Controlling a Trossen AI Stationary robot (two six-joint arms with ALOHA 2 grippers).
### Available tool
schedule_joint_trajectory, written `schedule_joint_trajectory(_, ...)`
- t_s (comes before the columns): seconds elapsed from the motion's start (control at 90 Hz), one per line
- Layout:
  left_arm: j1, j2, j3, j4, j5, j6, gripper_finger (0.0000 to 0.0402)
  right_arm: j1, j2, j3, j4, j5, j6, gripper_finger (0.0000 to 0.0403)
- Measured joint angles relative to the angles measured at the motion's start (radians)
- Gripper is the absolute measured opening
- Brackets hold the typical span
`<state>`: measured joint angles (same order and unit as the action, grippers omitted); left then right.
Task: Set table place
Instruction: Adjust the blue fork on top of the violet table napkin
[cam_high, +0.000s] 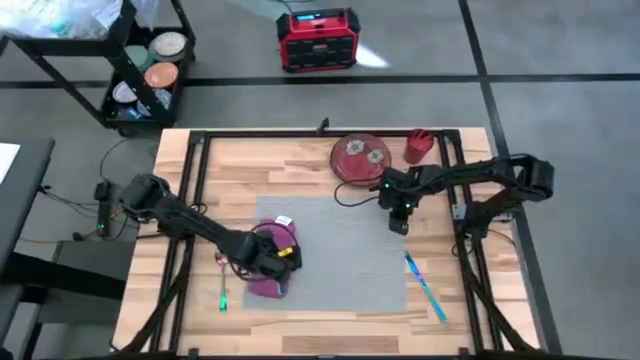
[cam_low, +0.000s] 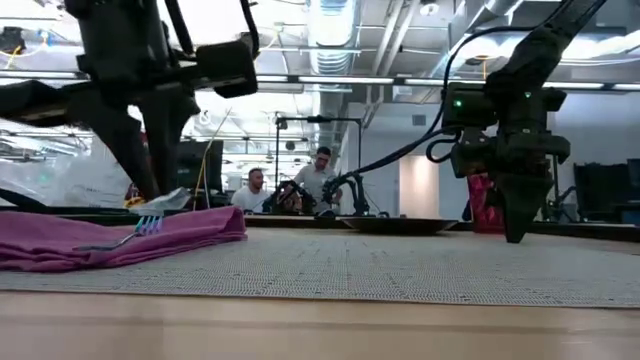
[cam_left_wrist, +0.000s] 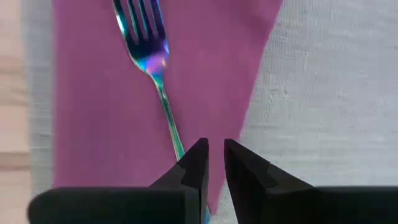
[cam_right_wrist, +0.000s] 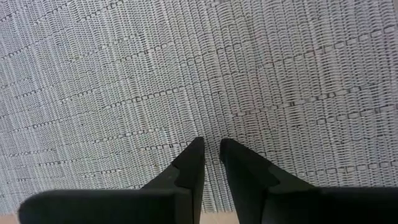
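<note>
The grey placemat (cam_high: 345, 255) lies flat in the middle of the light-wood table (cam_high: 290, 160). A magenta napkin (cam_high: 268, 285) lies on the mat's left edge, and an iridescent fork (cam_left_wrist: 146, 50) lies on the napkin. My left gripper (cam_left_wrist: 214, 149) stands shut over the near end of the fork's handle, pointing down. My right gripper (cam_high: 402, 222) hangs shut just over the mat's far right part (cam_right_wrist: 186, 74), holding nothing. My left gripper has one finger (cam_left_wrist: 189, 171) over the fork's handle (cam_left_wrist: 174, 134), and that finger hides part of the handle. I cannot tell whether it touches the fork or the napkin. The fork lies flat on the napkin.
A dark red plate (cam_high: 360, 158) and a red cup (cam_high: 418, 147) stand at the table's far side. A blue utensil (cam_high: 425, 285) lies at the mat's right edge, a green one (cam_high: 222, 290) left of the napkin. People sit in the room beyond (cam_low: 300, 185).
</note>
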<state>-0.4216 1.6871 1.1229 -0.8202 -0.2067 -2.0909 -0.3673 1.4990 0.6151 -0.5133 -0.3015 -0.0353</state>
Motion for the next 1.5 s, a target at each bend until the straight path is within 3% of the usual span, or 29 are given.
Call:
schedule_joint_trajectory(0.233, -0.014, -0.018, 0.009, -0.095, 0.021, 0.002, 0.0035, -0.001, 0.000, 0.000, 0.001, -0.007, -0.003, 0.0055)
schedule_joint_trajectory(0.767, 0.021, 0.004, -0.013, -0.063, 0.021, 0.098, 0.0053, 0.000, 0.000, 0.000, 0.002, -0.013, 0.001, 0.0055)
schedule_joint_trajectory(1.122, 0.058, 0.082, -0.013, 0.026, 0.095, 0.200, 0.0053, 0.000, 0.000, 0.000, 0.002, -0.014, 0.000, 0.0055)
schedule_joint_trajectory(1.5, 0.063, 0.058, -0.012, 0.016, 0.116, 0.185, 0.0053, 0.000, 0.000, 0.000, 0.002, -0.015, -0.003, 0.0055)
